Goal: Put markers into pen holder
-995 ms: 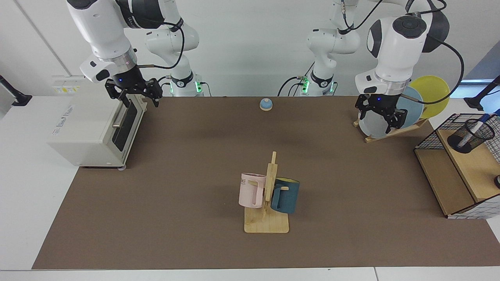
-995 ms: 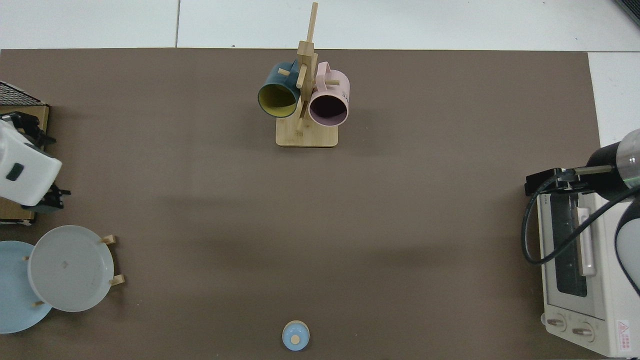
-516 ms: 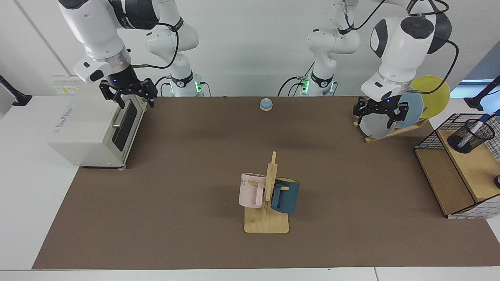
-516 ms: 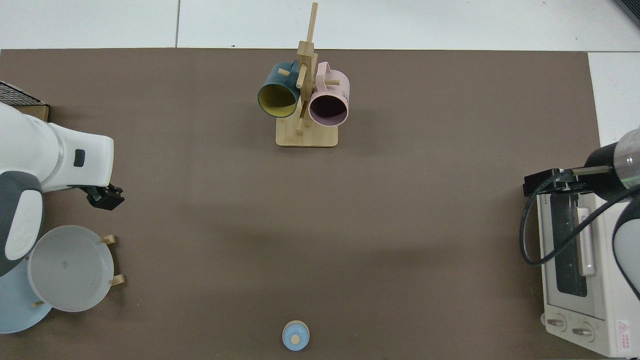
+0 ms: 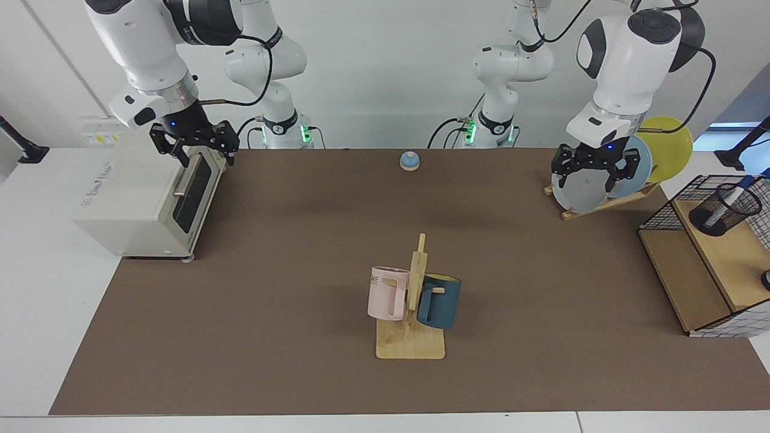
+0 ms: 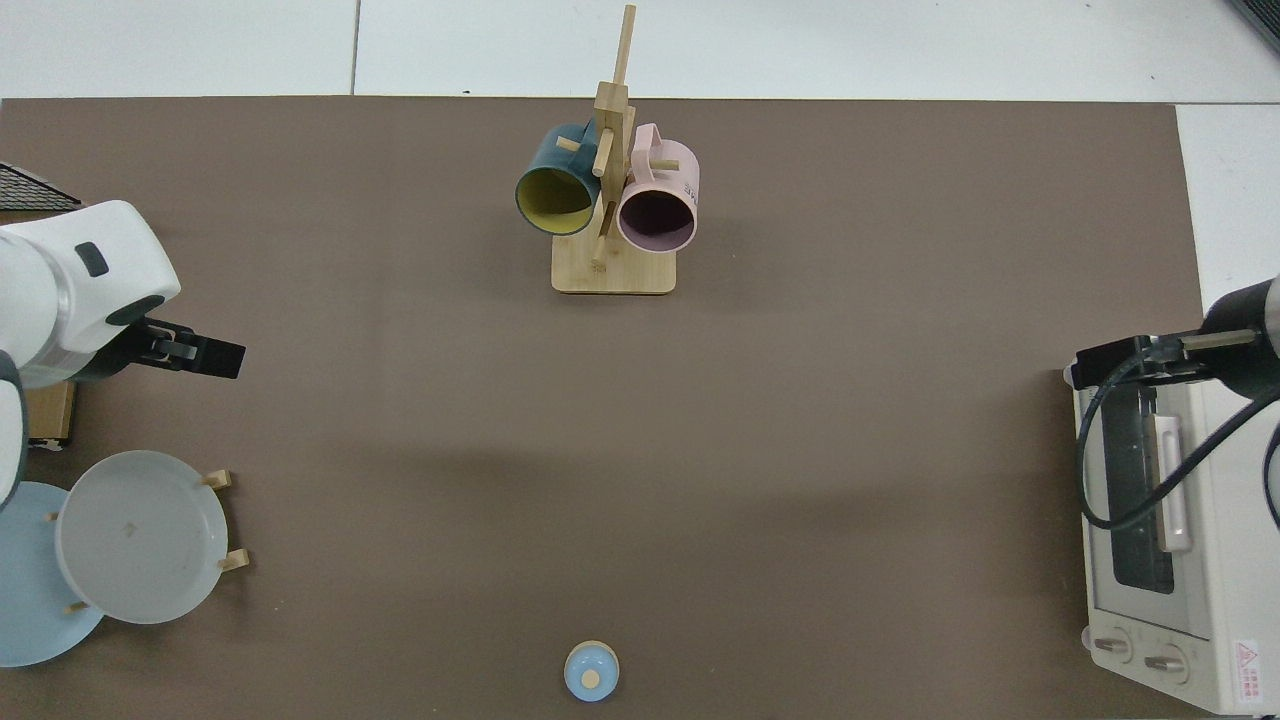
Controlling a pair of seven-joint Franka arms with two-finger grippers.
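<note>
The pen holder (image 5: 725,210), a small black mesh cup, stands on the wooden shelf at the facing view's far right. One marker (image 5: 735,191), white with a dark blue cap, leans inside it. My left gripper (image 5: 594,174) hangs open and empty in front of the plate rack, well away from the holder. In the top view the left gripper (image 6: 200,355) shows at the left edge; holder and marker are out of that view. My right gripper (image 5: 195,150) is open and empty over the toaster oven's front top edge; the right gripper (image 6: 1110,360) sits at the top view's right.
A toaster oven (image 5: 138,198) stands at the facing view's left. A wooden mug tree (image 5: 411,346) with a pink and a blue mug is in the middle front. Plates lean in a rack (image 5: 601,207). A blue knob (image 5: 409,160) lies at the back. A wire-grid shelf frame (image 5: 656,216) surrounds the holder.
The left arm has risen slightly and turned its wrist, the gripper still by the plates. The right gripper has stayed almost in place.
</note>
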